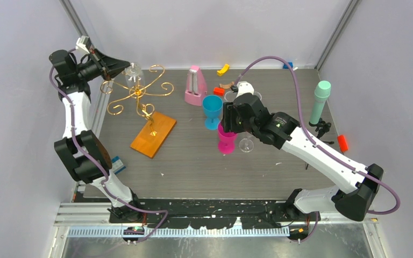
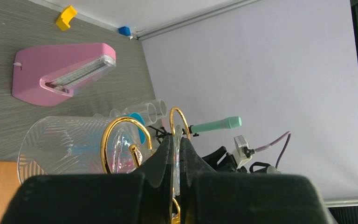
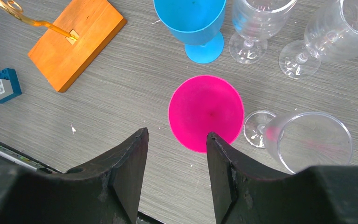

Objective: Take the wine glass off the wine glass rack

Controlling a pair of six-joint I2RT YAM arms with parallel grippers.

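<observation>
At the far left of the table (image 1: 193, 161), the left gripper (image 1: 125, 66) is closed to a narrow gap on the clear wine glass (image 1: 133, 74), which hangs among the curled gold arms of the wine glass rack (image 1: 137, 92). The left wrist view shows a thin clear sliver of the wine glass (image 2: 70, 144), apparently the edge of its foot, pinched inside the left gripper (image 2: 176, 145), with a gold curl of the rack (image 2: 121, 122) arching just beside the bowl. The rack's orange-brown base (image 1: 153, 134) sits nearer, left of centre. The glass has not yet left the wire.

On the right, the right gripper (image 3: 175, 172) hangs with its jaws about half open and holds nothing, directly above a pink goblet (image 3: 206, 112). A blue goblet (image 3: 193, 23) and several clear glasses stand beyond it, and a pink metronome (image 1: 195, 86) stands farther back.

The removal probably calls for a slow draw along the wire channel toward its open end, with the foot kept level and the stem centred so it does not snag a curl. Because the pinch is thin and on slick glass, any twist could let it slip. The light wire stand may also drag or tip if the glass catches.
</observation>
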